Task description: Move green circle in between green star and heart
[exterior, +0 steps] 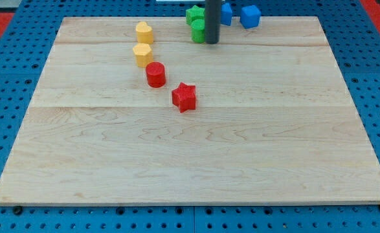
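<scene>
The green circle [197, 32] lies near the view's top edge of the wooden board [190, 155], just below the green star [193, 13]. The dark rod comes down right beside them, and my tip [212, 42] rests against the green circle's right side, partly hiding it. A yellow block [144, 31], possibly the heart, sits to the left of the green circle. A second yellow block [142, 54], shaped like a hexagon, lies just below that one.
A red circle [155, 74] and a red star [184, 97] lie in a diagonal line below the yellow blocks. Two blue blocks [226, 13] [250, 16] sit at the top edge, right of the rod.
</scene>
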### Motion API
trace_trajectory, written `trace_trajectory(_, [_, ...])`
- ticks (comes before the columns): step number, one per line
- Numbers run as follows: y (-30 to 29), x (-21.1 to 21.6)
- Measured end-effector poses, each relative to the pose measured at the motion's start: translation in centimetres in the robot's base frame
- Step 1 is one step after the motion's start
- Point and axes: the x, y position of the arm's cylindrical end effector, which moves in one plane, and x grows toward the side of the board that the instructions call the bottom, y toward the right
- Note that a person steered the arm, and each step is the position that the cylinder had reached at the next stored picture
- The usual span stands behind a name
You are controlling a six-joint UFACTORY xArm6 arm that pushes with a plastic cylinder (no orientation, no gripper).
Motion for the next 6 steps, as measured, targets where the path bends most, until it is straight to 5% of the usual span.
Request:
trace_trajectory(3, [-6.7, -3.8])
trace_trajectory(6, [-8.8, -1.7])
